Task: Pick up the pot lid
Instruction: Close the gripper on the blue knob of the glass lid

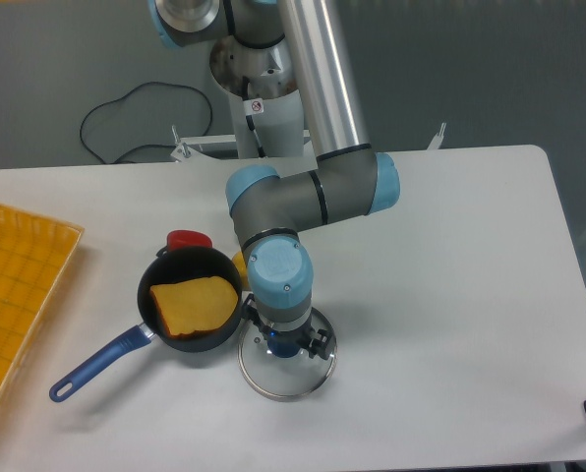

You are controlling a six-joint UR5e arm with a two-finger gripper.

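The gripper (288, 328) points down over the pot lid (282, 384), a round glass lid with a metal rim lying on the table. Its fingers stand apart, one to the left of the lid's blue knob (283, 348) and the other to the right. The knob shows low between them; whether either finger touches it, I cannot tell. The gripper and wrist cover the far part of the lid.
Just left of the lid is a black pan (213, 339) with a blue handle (101, 363), holding an orange-yellow piece (195, 306). Behind are a red object (189, 239) and a yellow one (241, 265), partly hidden. A yellow crate (23, 280) stands at the left edge.
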